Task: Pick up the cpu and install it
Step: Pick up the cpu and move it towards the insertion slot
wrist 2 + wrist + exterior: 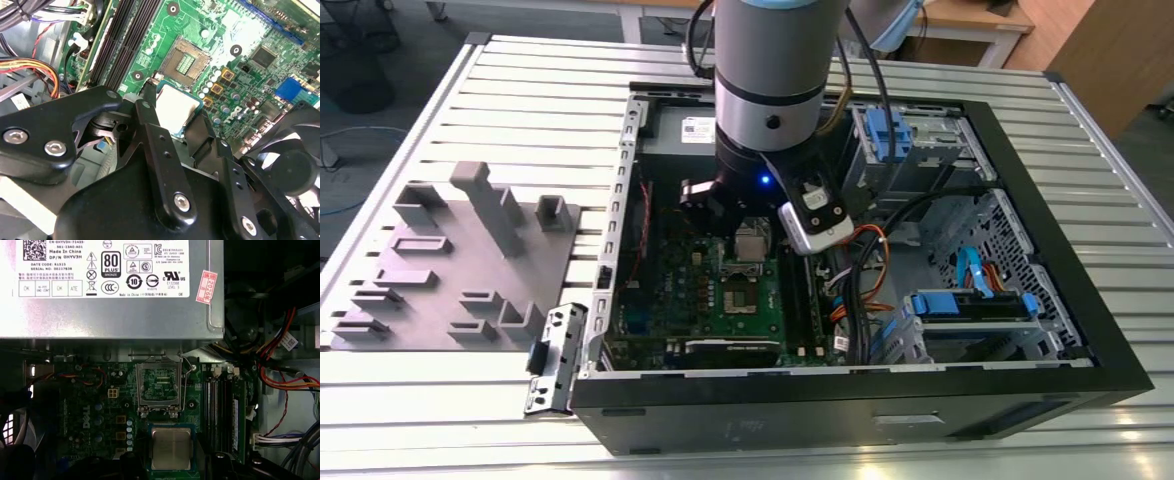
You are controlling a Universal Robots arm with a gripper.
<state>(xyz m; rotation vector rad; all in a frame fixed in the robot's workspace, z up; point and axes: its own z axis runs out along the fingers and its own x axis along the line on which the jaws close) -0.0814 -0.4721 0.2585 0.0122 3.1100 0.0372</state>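
The cpu [175, 105], a small silvery square with a green rim, hangs between my black fingers [150, 125]. My gripper [750, 245] is shut on it inside the open computer case, just above the green motherboard [707, 290]. In the first wrist view the cpu [171, 447] hides the open socket [159, 385], whose metal frame is lifted. The second wrist view shows that socket [185, 62] bare, beyond the chip's far edge. The chip is apart from the socket only in the second wrist view.
A grey tray with upright blocks [454, 260] lies at the exterior view's left of the case. The power supply [110, 290] stands behind the socket, memory slots [222, 410] beside it. Loose cables [867, 270], a drive cage [901, 135] and a fan [295, 165] crowd the case.
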